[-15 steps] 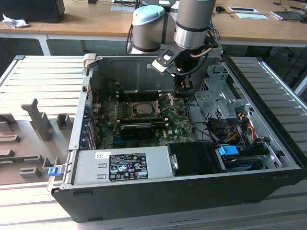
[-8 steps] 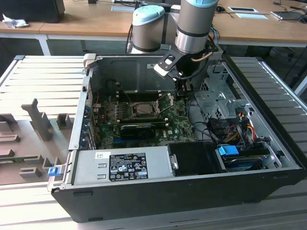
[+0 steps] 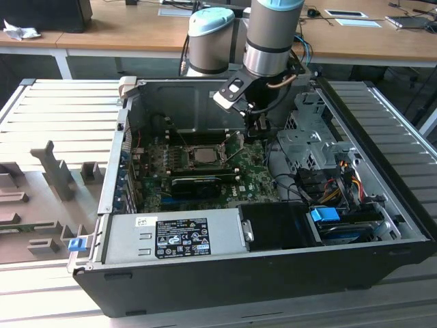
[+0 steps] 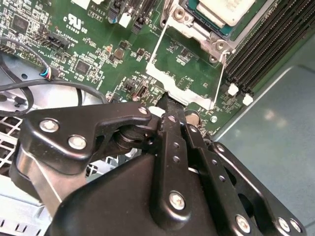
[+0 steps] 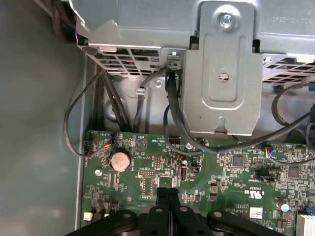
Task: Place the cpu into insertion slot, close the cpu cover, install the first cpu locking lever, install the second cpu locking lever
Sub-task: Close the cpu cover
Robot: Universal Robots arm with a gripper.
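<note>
Grey ribbed metal forms the surface (image 3: 61, 109) under an open black case (image 3: 205, 273) in the exterior view. The arm (image 3: 273, 34) reaches down into the case. The hand (image 3: 258, 126) hangs over the green board (image 3: 252, 181), near the slot (image 3: 192, 156) on the exterior view's right. The pale cpu (image 3: 205, 154) sits in that slot, apart from the hand. This view leaves the grip unsettled.

The second wrist view settles it. The fingers (image 4: 174, 128) of the hand (image 4: 166, 101) are pressed together with nothing visible between them, tips low over the board. Beyond them the cpu (image 4: 224, 7) lies behind the open silver cover (image 4: 194, 27), with black memory slots (image 4: 266, 44) beside it.

The first wrist view faces the other way. The closed hand (image 5: 168, 194) sits over the board's far part. There it shows a coin cell (image 5: 119, 160), black cables (image 5: 174, 113) and a grey bracket (image 5: 221, 73) on the case wall.
</note>
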